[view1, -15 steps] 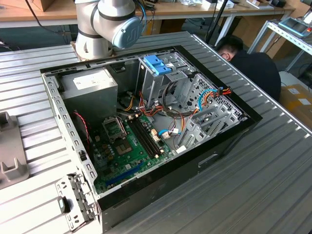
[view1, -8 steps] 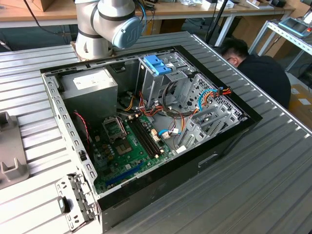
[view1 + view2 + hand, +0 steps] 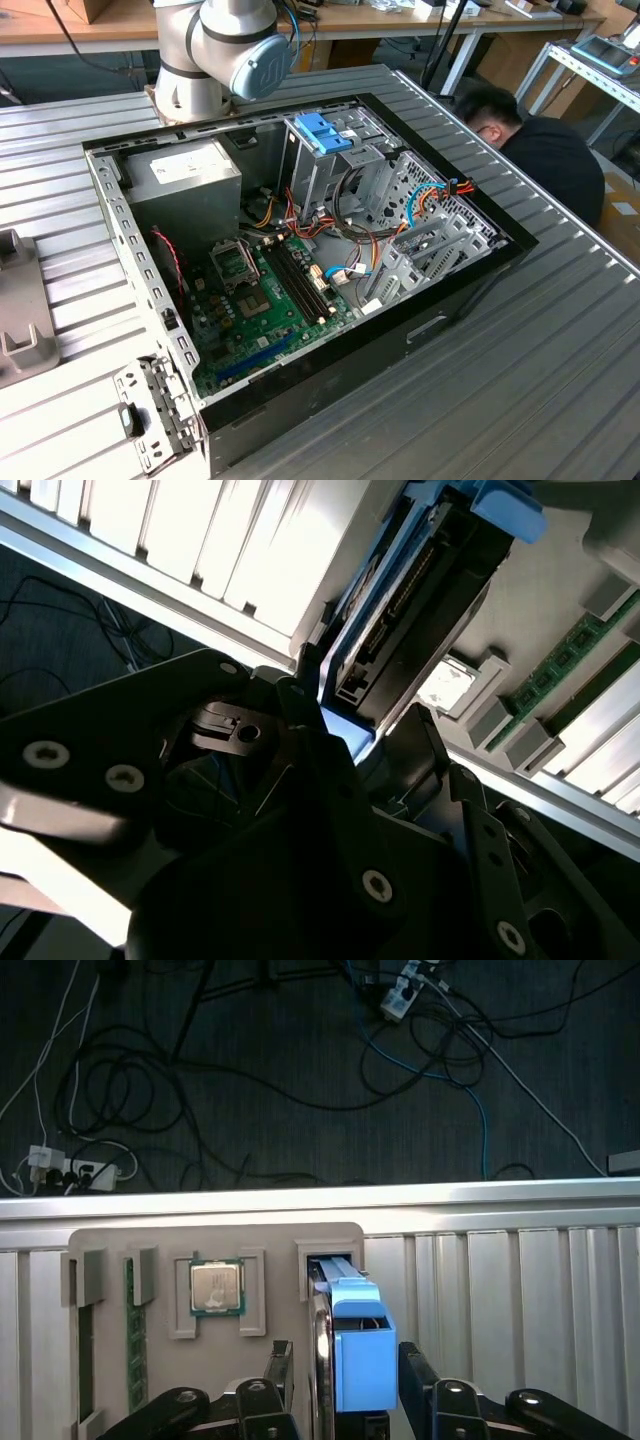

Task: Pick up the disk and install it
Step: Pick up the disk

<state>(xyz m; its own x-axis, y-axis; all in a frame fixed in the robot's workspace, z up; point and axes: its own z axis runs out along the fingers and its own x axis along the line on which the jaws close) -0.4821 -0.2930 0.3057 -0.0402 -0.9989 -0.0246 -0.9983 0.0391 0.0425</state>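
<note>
The disk [image 3: 352,1345], a grey metal drive in a light blue carrier, stands on edge in a slot of a grey parts tray [image 3: 120,1245]. My gripper [image 3: 348,1380] is open and straddles the disk's near end, with a black finger on each side. One finger sits against the blue carrier. A narrow gap shows between the other finger and the metal edge. In the second wrist view the disk [image 3: 400,630] rises from between the fingers of the gripper [image 3: 360,705]. The open computer case [image 3: 120,215] lies on the ribbed metal table.
The tray also holds a processor chip [image 3: 216,1287] and a green memory stick [image 3: 130,1340]. Cables lie on the dark floor [image 3: 300,1080] beyond the table edge. A blue latch [image 3: 325,130] tops the case's drive cage. A person [image 3: 540,150] leans in at the exterior view's right.
</note>
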